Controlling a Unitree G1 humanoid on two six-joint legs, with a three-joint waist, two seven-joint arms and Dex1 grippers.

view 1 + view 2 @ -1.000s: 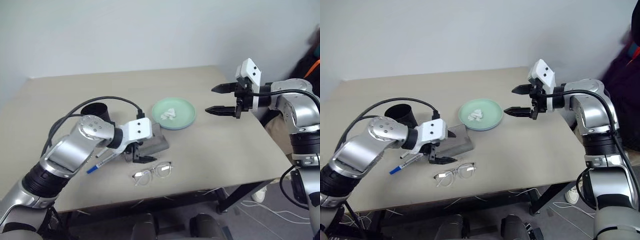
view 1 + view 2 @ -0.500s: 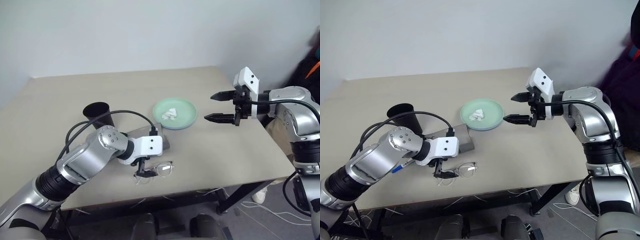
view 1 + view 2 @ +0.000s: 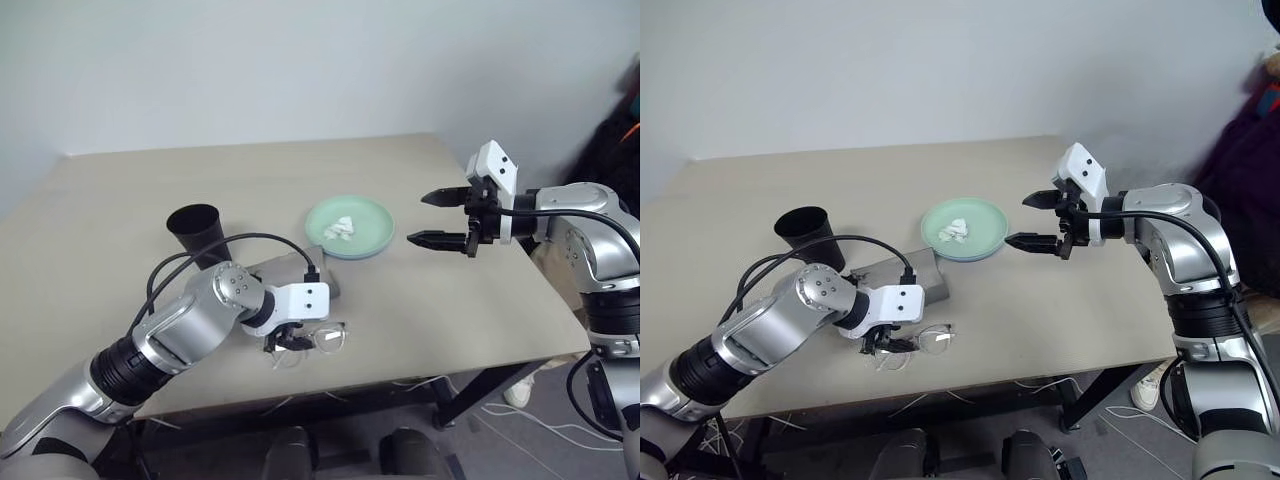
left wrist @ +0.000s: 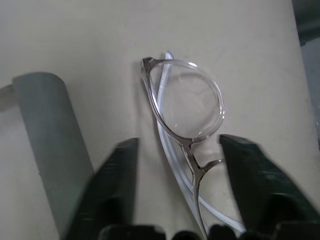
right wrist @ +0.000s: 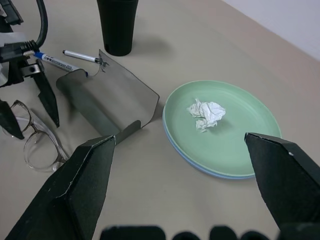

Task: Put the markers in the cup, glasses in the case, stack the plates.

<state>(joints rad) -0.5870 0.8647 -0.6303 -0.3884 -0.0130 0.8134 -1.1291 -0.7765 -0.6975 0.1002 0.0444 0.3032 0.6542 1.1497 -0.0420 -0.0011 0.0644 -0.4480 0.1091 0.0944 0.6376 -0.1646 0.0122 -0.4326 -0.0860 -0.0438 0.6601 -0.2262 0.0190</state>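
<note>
Glasses (image 4: 187, 107) lie folded on the table (image 3: 480, 300), and the left gripper (image 4: 177, 192) is down over them with one black finger on each side of the bridge. Its jaws stand apart, with a gap showing between each finger and the frame, so nothing is clamped. One lens reaches out past the fingertips.

Just beside one of those fingers lies the grey case (image 5: 107, 102), open, with its lid raised. Off the left end of the case rest the markers, the blue-capped one (image 5: 55, 62) and the black-capped one (image 5: 80, 56), close together on the tabletop. Beyond them the black cup (image 5: 118, 25) stands upright.

The right gripper (image 3: 438, 218) hovers above the table with its jaws spread wide and nothing between them. Ahead of its fingertips sit the plates, the pale green plate (image 5: 250, 145) on top of the light blue plate (image 5: 186, 159), whose edge shows along the green rim. A crumpled white tissue (image 5: 206, 112) rests in the middle of the green plate.
</note>
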